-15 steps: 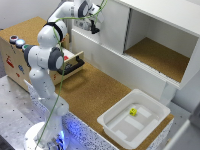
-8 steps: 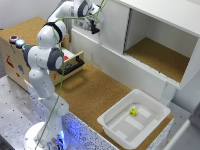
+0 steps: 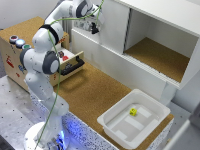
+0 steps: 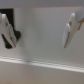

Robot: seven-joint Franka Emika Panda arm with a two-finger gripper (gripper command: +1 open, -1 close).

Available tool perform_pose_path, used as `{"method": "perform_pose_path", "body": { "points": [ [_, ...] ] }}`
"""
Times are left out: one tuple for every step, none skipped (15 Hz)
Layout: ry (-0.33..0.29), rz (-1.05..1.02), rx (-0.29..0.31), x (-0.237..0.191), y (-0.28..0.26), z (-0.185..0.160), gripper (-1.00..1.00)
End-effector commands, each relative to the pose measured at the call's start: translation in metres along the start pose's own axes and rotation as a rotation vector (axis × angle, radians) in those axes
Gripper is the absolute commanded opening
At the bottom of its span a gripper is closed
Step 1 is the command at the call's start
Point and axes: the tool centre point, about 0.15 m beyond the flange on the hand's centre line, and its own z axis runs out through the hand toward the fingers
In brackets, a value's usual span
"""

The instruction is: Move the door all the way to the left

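The door (image 3: 114, 31) is a plain white panel covering the half of the white cabinet (image 3: 150, 75) on the exterior view's left. The cabinet's other half stands open onto a cork floor. My gripper (image 3: 94, 27) is up against the door's face, near its edge on the exterior view's left. In the wrist view the gripper (image 4: 38, 31) is open, its two pale fingers (image 4: 70, 29) spread wide in front of the white door (image 4: 42, 42). A small dark handle (image 4: 15, 36) shows right beside one finger. Nothing is held between the fingers.
A wooden box with a partly pulled-out drawer (image 3: 70, 62) and black handle stands at the exterior view's left. A white plastic tray (image 3: 116, 125) holding a small yellow object (image 3: 133, 111) lies on the cork table (image 3: 92, 92). The arm's base (image 3: 47, 135) is at the front.
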Motion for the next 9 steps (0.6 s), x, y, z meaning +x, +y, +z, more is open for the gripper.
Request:
{"method": "perform_pose_path", "body": {
  "points": [
    [0.032, 0.013, 0.033, -0.035, 0.085, 0.037, 1.0],
    [0.015, 0.033, 0.02, -0.04, 0.104, 0.047, 1.0],
    [0.001, 0.035, 0.008, -0.045, 0.121, 0.053, 1.0],
    [-0.011, 0.031, -0.005, -0.051, 0.138, 0.059, 1.0],
    [-0.015, 0.03, -0.022, -0.058, 0.156, 0.065, 1.0],
    [-0.019, 0.02, -0.034, -0.064, 0.17, 0.071, 1.0],
    [-0.028, 0.012, -0.055, -0.075, 0.192, 0.08, 1.0],
    [-0.045, 0.015, -0.066, -0.086, 0.213, 0.089, 1.0],
    [-0.056, 0.004, -0.079, -0.099, 0.231, 0.097, 1.0]
  ]
}}
